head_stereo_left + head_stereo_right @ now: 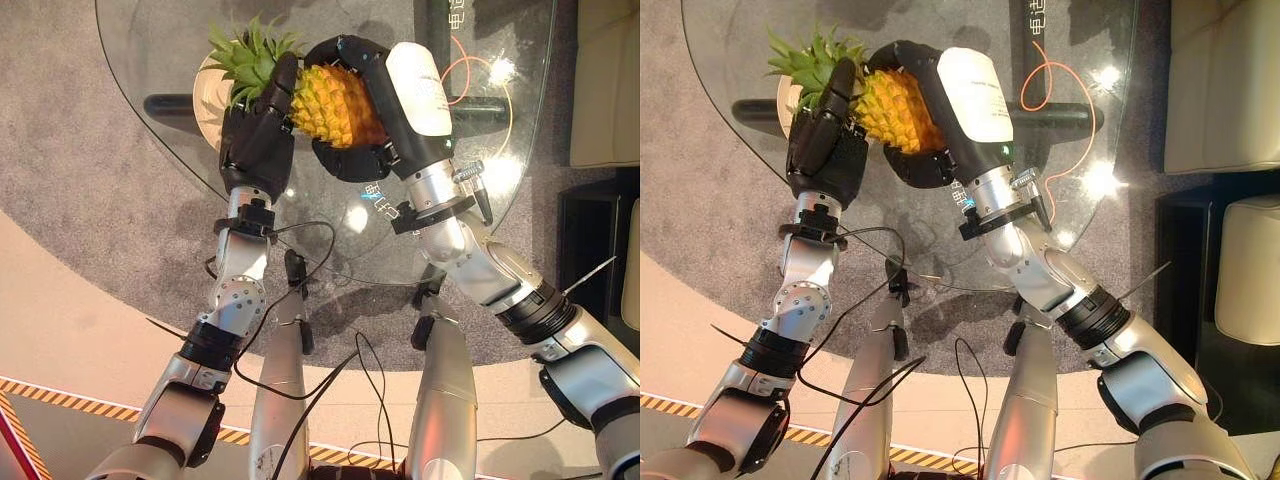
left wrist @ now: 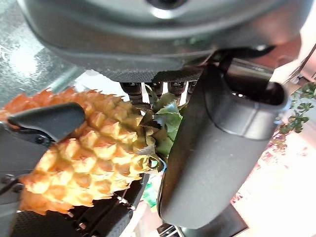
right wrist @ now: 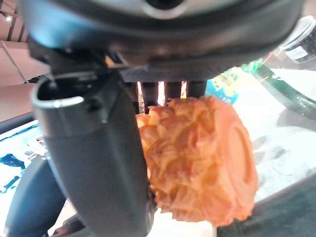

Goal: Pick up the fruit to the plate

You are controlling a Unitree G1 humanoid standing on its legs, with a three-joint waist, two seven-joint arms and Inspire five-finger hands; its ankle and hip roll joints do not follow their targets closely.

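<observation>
yellow-orange and knobbly, the pineapple (image 1: pixel 335 103) sits in the upper middle of the left eye view, held in the right hand above the round glass table (image 1: pixel 500 190). its green leafy crown (image 1: pixel 250 52) points toward the upper left of the frame and lies over the pale plate (image 1: pixel 208 100), whose rim shows just left of the left hand.

the left hand (image 1: pixel 255 135) comes up from the lower left; its dark fingers are nearly straight and open at the crown end, and its own wrist view shows the thumb (image 2: pixel 217 158) against the leaves with the fingers on the far side of the fruit's scaly skin.

the right hand (image 1: pixel 370 110) comes in from the lower right and wraps the body of the fruit, fingers curled over the upper side and thumb beneath, its white back cover facing the camera. the right wrist view shows the thumb (image 3: pixel 94 163) pressed beside the fruit's flat orange base end.

an orange cable (image 1: pixel 1060 95) loops under the glass at the upper right of the right eye view. grey carpet (image 1: pixel 60 130) lies around the table.
</observation>
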